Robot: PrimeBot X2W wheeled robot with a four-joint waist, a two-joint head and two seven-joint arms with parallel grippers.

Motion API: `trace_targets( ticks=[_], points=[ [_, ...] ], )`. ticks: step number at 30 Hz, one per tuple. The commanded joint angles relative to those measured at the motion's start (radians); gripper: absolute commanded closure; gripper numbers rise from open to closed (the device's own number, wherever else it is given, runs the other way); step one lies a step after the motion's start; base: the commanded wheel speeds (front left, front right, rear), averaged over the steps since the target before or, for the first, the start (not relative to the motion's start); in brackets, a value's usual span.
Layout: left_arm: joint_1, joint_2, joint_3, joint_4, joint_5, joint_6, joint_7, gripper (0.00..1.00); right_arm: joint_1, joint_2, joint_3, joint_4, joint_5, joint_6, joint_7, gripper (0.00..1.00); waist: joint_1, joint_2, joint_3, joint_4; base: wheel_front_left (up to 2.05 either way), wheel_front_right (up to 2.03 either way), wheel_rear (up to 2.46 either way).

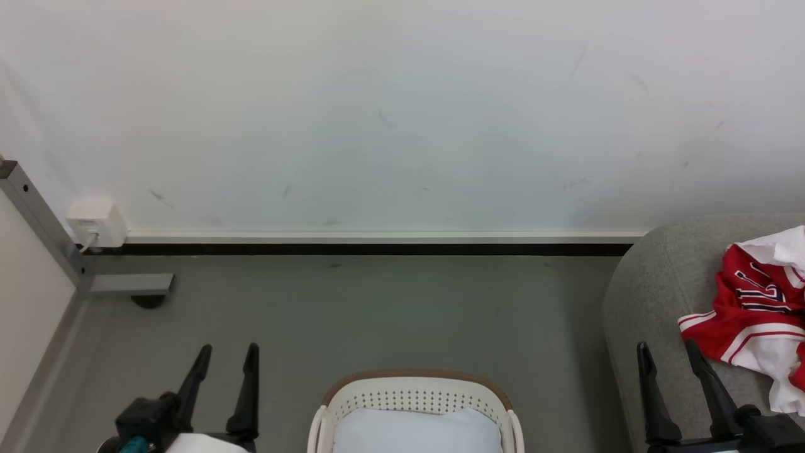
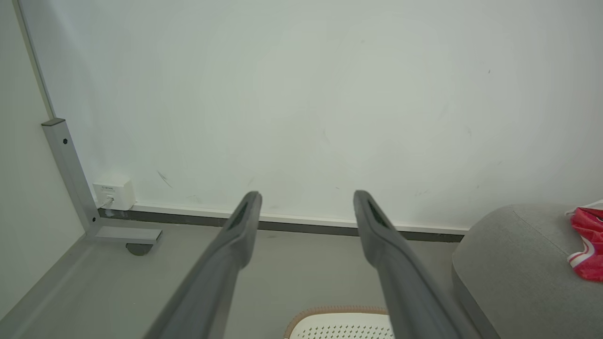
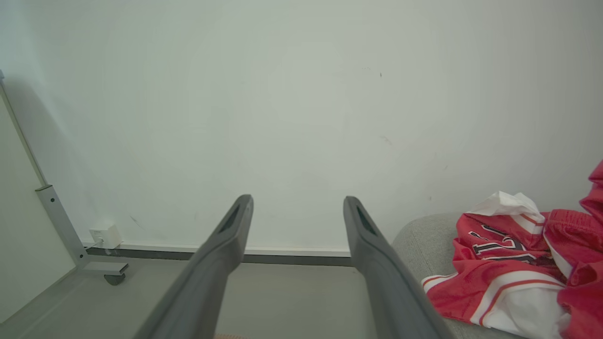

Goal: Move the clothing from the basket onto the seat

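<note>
So the left gripper and right gripper both have jaws spread apart, holding nothing. Between them sits the oval cream-white perforated plastic basket, and the bit of pale base showing is bare. The crumpled red numbered jersey and plain red garment lie just right of the right jaws, on the big grey woven-fabric sofa. Looks finished to me. Nothing blocks; white wall beyond.

The basket stands on the floor between the two grippers, right of the left gripper's fingers and left of the right gripper's. The seat stretches rightward from the right fingers. On it, just right of their tips, lies the jersey, with the other garment against its right side. Ahead and left of the left fingers, a wall socket sits low on the wall.
</note>
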Motion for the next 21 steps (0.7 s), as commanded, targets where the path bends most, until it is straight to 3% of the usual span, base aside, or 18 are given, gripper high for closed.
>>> trace_targets(
  ticks=[1, 2, 3, 8, 21],
  points=[
    [0.002, 0.001, -0.004, 0.001, 0.003, -0.002, 0.000, 0.00, -0.011, 0.000, 0.002, 0.002, 0.006, -0.002, -0.003, 0.00, 0.0000, 0.0000, -0.001, 0.002, 0.00, 0.00, 0.00],
    [0.002, 0.001, -0.008, 0.001, -0.004, -0.002, 0.000, 0.00, -0.012, 0.000, 0.004, 0.002, 0.007, -0.002, -0.003, 0.00, 0.0000, 0.0000, -0.001, 0.002, 0.00, 0.00, 0.00],
    [0.000, 0.000, -0.009, 0.001, -0.005, 0.000, 0.000, 1.00, -0.003, 0.000, 0.005, 0.001, 0.004, 0.000, 0.000, 1.00, 0.0000, 0.0000, -0.001, 0.002, 0.00, 0.00, 0.00],
    [0.002, -0.007, -0.003, 0.023, -0.041, 0.000, 0.015, 1.00, 0.010, 0.002, 0.007, 0.014, 0.041, 0.000, 0.008, 1.00, 0.0001, 0.0000, 0.000, 0.001, 0.00, 0.00, 0.00],
    [-0.002, -0.012, 0.019, 0.008, -0.283, 0.000, 0.078, 1.00, -0.012, -0.010, -0.010, 0.027, 0.287, 0.000, 0.064, 1.00, 0.0001, 0.0000, 0.004, -0.003, 0.00, 0.00, 0.00]
  ],
)
